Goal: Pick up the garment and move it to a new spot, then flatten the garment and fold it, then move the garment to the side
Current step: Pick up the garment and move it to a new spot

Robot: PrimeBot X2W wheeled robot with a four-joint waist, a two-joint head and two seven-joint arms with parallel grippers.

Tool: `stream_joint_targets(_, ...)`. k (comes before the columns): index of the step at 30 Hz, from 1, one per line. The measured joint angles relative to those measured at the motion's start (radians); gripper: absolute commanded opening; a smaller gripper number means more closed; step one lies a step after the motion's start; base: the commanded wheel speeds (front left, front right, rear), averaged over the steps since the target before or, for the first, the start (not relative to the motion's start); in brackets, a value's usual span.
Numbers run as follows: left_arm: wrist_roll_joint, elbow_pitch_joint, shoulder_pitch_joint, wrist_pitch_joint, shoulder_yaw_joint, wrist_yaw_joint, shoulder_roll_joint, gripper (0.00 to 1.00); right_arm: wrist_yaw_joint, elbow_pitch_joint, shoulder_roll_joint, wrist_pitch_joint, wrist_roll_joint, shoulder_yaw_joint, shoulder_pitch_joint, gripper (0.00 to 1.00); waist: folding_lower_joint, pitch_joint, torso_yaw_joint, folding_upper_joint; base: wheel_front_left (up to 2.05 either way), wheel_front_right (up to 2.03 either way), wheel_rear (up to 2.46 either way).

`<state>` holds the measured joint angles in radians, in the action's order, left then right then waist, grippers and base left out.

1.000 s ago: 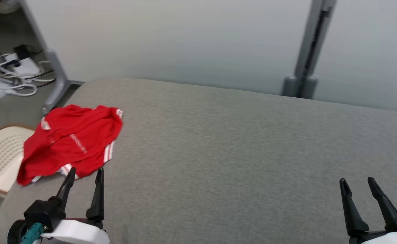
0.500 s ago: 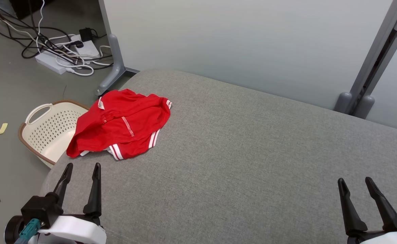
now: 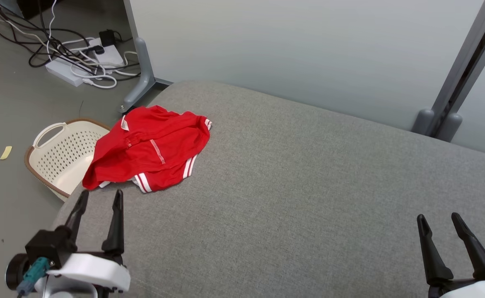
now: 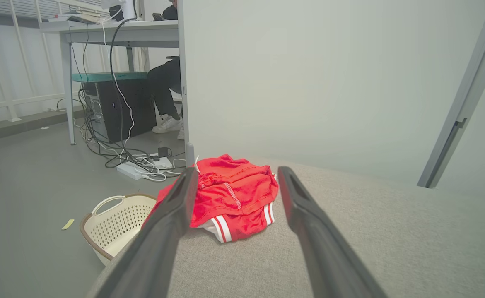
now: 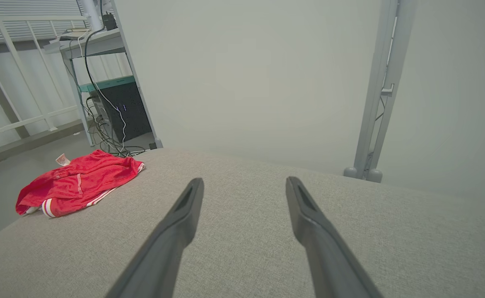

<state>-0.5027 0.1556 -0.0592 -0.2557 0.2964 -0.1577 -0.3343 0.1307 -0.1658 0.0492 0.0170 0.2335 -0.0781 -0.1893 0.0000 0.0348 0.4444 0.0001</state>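
The red garment with white stripes is lying crumpled in a heap at the far left corner of the gray cloth-covered surface, a small white label sticking up at its far edge and its left side reaching the rounded edge of the surface. Just below that edge, on the floor, a cream perforated basket with a brown rim is sitting, partly tucked behind the garment in the head view. The left gripper is hovering near the garment's striped near hem, its two dark fingers spread apart and gripping nothing; in the left wrist view the heap is showing between them, with a strip of bare gray cloth lying in front of it. The right gripper is hanging over the near right part of the surface, well apart from the garment, its fingers likewise parted and empty. A pale partition panel is standing along the far side of the surface, its gray foot resting on the floor just beyond the garment, and a gray upright post is rising at the far right. Past the foot, a tangle of cables and a white power strip is sprawling on the floor, and a yellow scrap is lying left of the basket. In the left wrist view a person's legs are showing beside a black computer tower under a desk.
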Motion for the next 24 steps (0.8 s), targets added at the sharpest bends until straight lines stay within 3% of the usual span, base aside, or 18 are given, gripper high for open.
stream_joint_targets(10,-0.030,0.108,-0.186,-0.005,-0.031,0.051,0.041,1.00,0.000,-0.130,0.006,0.101,-0.098,0.000,0.078,1.00,0.0000,-0.139,-0.032,-0.0001,0.00,0.00,0.00)
stream_joint_targets(24,-0.094,0.656,-0.532,0.000,-0.045,0.234,0.107,1.00,0.000,-0.243,0.047,0.174,-0.138,-0.008,0.174,1.00,0.0000,-0.388,-0.138,-0.0001,0.00,0.00,0.00)
